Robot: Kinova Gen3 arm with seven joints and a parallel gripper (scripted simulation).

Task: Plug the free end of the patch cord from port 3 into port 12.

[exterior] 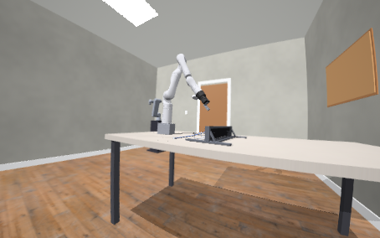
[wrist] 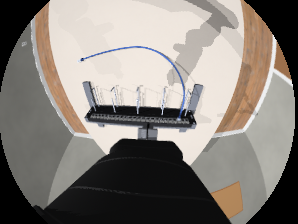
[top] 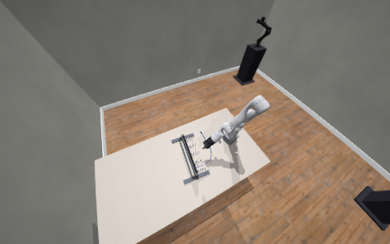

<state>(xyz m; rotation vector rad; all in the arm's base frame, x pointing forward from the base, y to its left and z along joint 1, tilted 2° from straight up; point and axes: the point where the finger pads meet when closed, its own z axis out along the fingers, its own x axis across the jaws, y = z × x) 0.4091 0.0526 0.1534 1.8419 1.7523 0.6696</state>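
Note:
The black rack with its patch panel (top: pixel 189 157) (exterior: pixel 218 133) (wrist: pixel 140 120) stands upright on its feet on the table. The blue patch cord (top: pixel 211 150) (wrist: pixel 137 47) leaves the panel near its right end in the wrist view and curves over the table in front. Its free plug (top: pixel 201 131) (wrist: pixel 82 60) lies on the table, beyond the rack's left foot in the wrist view. My gripper (top: pixel 204 148) (exterior: pixel 207 109) (wrist: pixel 148 128) is shut and empty, high above the table near the rack. Port numbers and the plug's latch are too small to read.
Several thin upright cable guides (wrist: pixel 138 100) stick out from the panel's front. The rack's long feet (top: pixel 197 178) (wrist: pixel 197 97) reach out at both ends. The table (top: pixel 137 185) (exterior: pixel 297 152) carries the arm's base (exterior: pixel 166 128) beyond the cord.

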